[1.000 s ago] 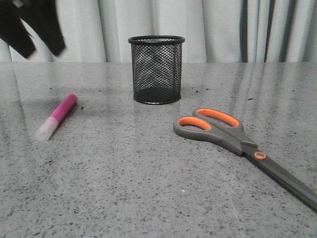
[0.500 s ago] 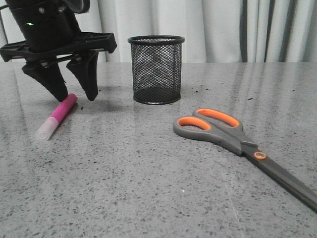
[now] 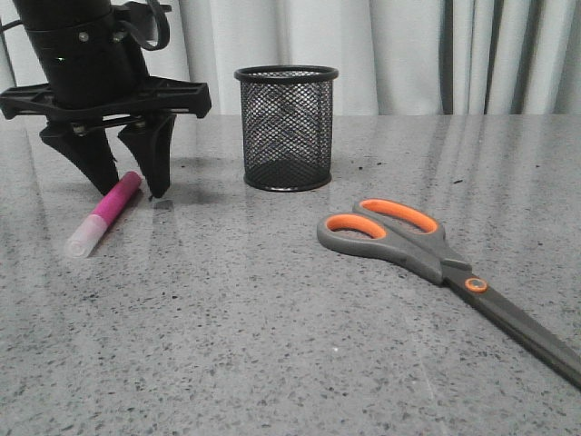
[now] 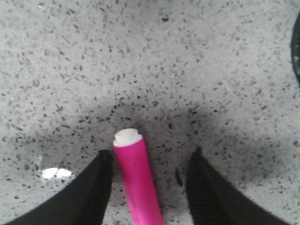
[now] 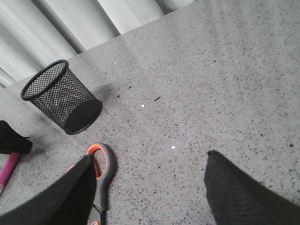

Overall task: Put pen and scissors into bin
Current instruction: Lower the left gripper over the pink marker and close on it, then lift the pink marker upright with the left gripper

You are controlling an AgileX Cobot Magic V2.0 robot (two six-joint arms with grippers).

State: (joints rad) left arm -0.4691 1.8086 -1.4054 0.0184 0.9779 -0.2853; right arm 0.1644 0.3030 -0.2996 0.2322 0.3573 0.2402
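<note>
Left end effector (image 3: 133,186): upper left of the front frame, fingers spread and pointing down, one to each side of the far end of the pen (image 3: 104,213). Tips at or just above the tabletop (image 3: 272,363); contact cannot be told. Nothing is pinched. Judged to be set astride the pen for a closing grip.

Pen: pink, pale cap, lying flat on the tabletop at left of the front frame, cap end toward the camera, well apart from the cup (image 3: 287,127). Not yet in it.

Left wrist frame: the pen's pink barrel (image 4: 137,180) runs up from the bottom edge between the two dark fingers (image 4: 93,192), nearer the left-hand one, with a gap visible on both sides. This off-centre lie is not legible from the front. Only a sliver of the cup shows, at the right edge.

Right end effector (image 5: 150,187): seen only in its own wrist frame, fingers wide apart along the bottom edge, holding nothing; it seems to hang above the tabletop.

Scissors (image 3: 427,263): lower right of the front frame, flat, closed, handles toward the cup, blades running out to the right edge. The right wrist frame shows one orange-lined handle loop (image 5: 101,166) and part of the other, behind the finger, at bottom left.

Cup: black mesh, upright, top centre of the front frame. The right wrist frame looks down onto its rim (image 5: 44,77); it appears empty.
</note>
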